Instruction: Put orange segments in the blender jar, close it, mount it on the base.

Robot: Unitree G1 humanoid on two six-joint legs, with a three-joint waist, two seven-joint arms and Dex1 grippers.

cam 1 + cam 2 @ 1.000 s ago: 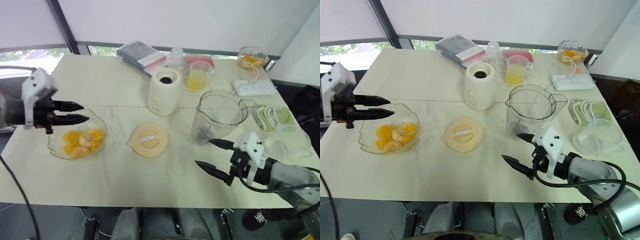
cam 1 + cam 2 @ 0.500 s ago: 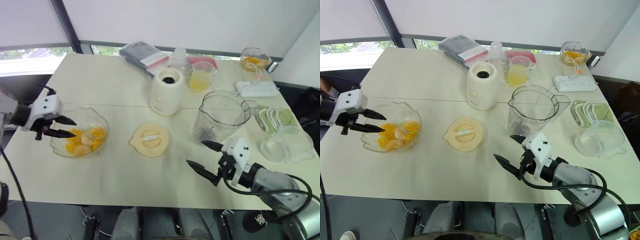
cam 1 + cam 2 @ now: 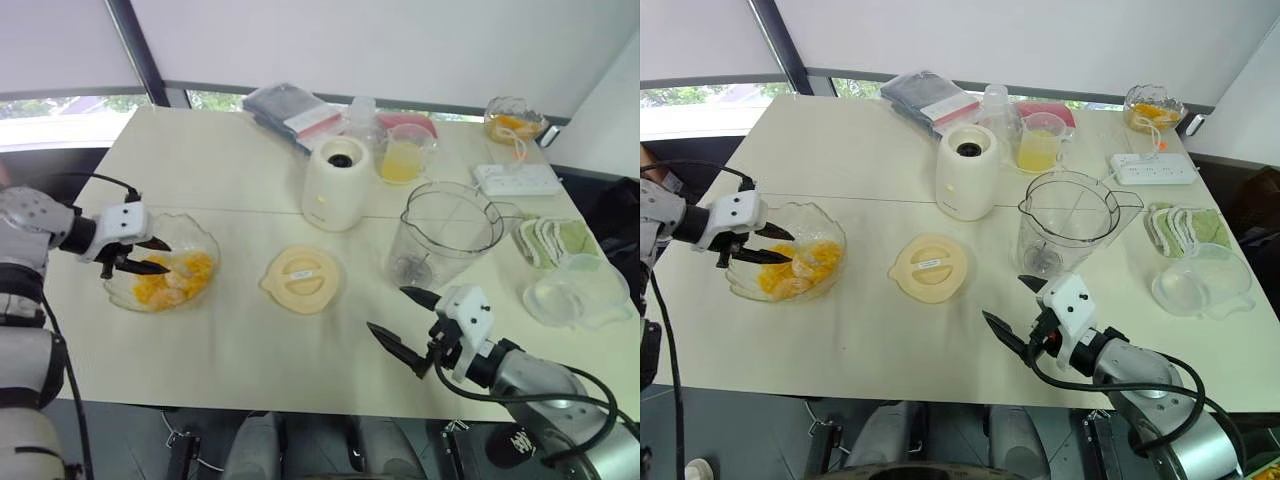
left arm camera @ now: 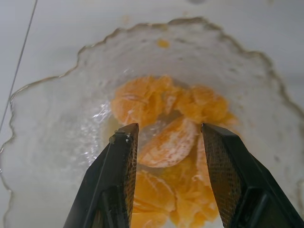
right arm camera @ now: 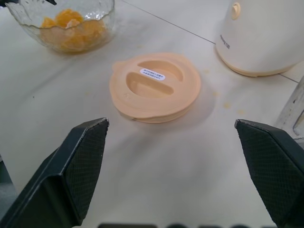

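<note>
— What do you have on the left of the cream table (image 3: 240,350)?

— Your scalloped clear glass bowl (image 3: 198,236), orange-yellow segments (image 3: 172,284) in it.

— And to its right?

— Flat round cream-yellow lid (image 3: 301,279); behind it the squat cream-white base (image 3: 336,184); right of both, the clear plastic blender jar (image 3: 444,232).

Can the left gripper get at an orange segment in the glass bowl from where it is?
Probably yes. The left gripper hangs open over the scalloped glass bowl, its fingers still above the orange segments, with nothing between them.
</note>
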